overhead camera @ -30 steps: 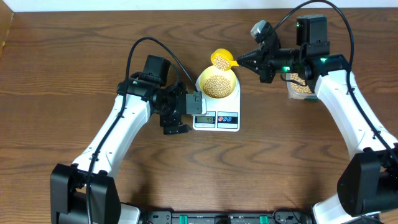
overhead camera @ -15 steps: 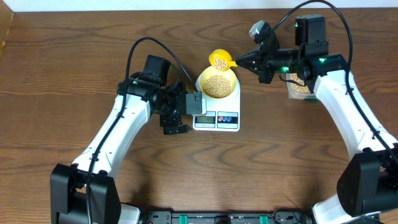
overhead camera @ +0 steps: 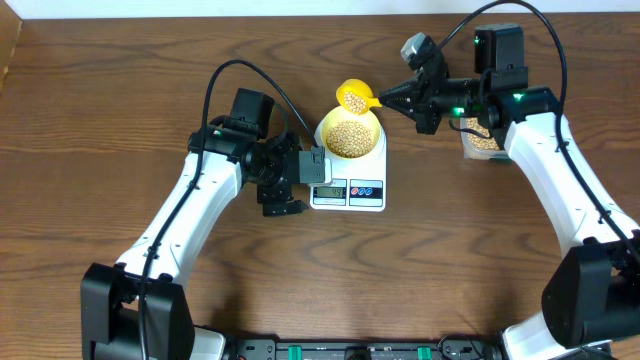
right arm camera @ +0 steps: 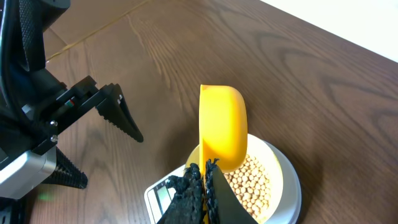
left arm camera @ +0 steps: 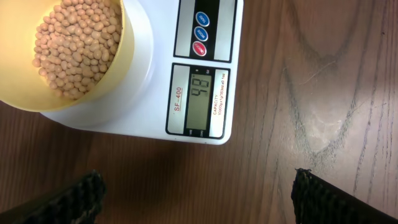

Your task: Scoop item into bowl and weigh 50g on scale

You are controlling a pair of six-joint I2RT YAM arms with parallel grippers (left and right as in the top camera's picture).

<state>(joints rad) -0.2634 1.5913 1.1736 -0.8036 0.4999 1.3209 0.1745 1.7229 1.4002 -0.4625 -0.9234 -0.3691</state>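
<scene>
Two arms flank a white rectangular digital kitchen scale point(overhead camera: 375, 168) on a brown wooden table point(overhead camera: 100, 200). On the scale's platform, at the end away from its display, sits a small round pale-yellow bowl point(overhead camera: 323, 133) mostly filled with small round tan-beige beans point(overhead camera: 350, 138).

Over the scale's far edge, above the bowl's rim, hangs a bright yellow plastic scoop point(overhead camera: 353, 97) with more beans in its cup. The right gripper point(overhead camera: 388, 98) is clenched on the scoop's handle, coming in from the scale's right. Its wrist view shows the scoop point(right arm camera: 222, 127) tipped on edge over the beans point(right arm camera: 249, 183), with the pinched black fingertips point(right arm camera: 202, 186) just below it.

Just beside the scale's left side, level with the display, the left gripper point(overhead camera: 292, 185) stands released, jaws spread wide and grasping nothing. Its wrist view looks down on the scale point(left arm camera: 155, 81), its lit display and three round buttons, the bowl point(left arm camera: 116, 62) and beans point(left arm camera: 74, 50); I cannot read the digits surely.

Well to the scale's right, partly hidden under the right arm, a clear plastic tub point(overhead camera: 480, 140) holds more beans.
</scene>
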